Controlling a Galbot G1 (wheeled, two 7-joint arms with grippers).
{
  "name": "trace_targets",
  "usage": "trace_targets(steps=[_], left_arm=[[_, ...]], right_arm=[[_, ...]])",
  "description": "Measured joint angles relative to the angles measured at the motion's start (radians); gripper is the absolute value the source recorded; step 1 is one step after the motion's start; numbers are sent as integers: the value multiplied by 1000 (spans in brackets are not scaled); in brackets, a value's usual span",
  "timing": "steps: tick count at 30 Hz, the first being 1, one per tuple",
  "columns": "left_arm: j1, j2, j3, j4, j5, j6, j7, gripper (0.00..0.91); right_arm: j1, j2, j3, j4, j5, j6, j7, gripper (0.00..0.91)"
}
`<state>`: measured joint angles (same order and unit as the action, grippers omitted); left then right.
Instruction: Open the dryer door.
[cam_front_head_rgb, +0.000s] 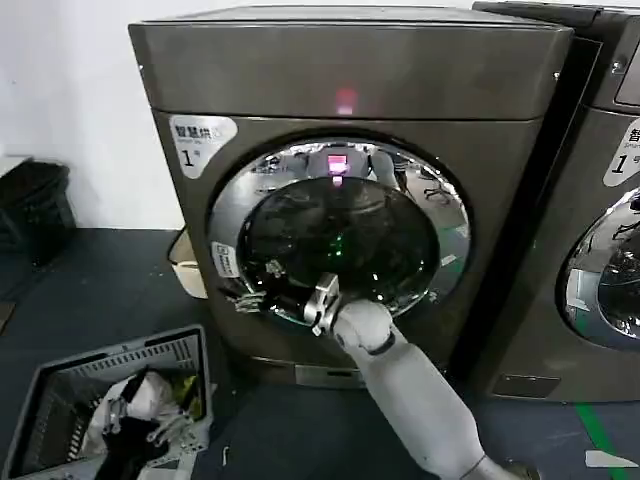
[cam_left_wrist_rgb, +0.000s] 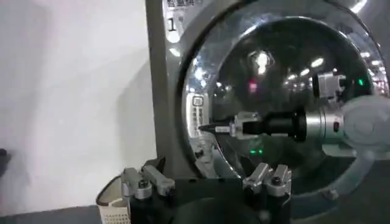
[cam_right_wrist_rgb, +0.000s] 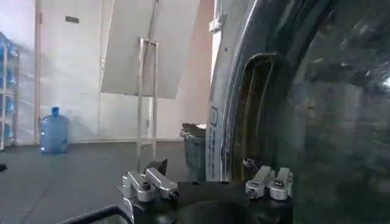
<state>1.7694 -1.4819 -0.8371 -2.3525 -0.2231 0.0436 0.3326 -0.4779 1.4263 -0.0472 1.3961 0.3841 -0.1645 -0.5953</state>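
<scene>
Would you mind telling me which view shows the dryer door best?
The head view: the whole door shows, shut, with the right hand at its left rim. The left wrist view shows most of it; the right wrist view shows its edge close up.

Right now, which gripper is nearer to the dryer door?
Right. The right gripper reaches the lower-left chrome rim of the dryer door. The left gripper hangs back from it, facing the door.
</scene>
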Motion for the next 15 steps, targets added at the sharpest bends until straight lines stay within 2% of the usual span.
trace_targets(steps=[4, 10, 15], left_arm=[[-23, 10, -29, 9, -29, 0, -2, 907], [-54, 41, -77, 20, -75, 70, -31, 907], [-86, 65, -118, 42, -158, 103, 4, 907]], right_arm=[[2, 4, 0, -3, 0, 3, -13, 907], [-6, -5, 7, 15, 0, -2, -52, 907], [-20, -26, 30, 46, 5, -37, -146, 907]])
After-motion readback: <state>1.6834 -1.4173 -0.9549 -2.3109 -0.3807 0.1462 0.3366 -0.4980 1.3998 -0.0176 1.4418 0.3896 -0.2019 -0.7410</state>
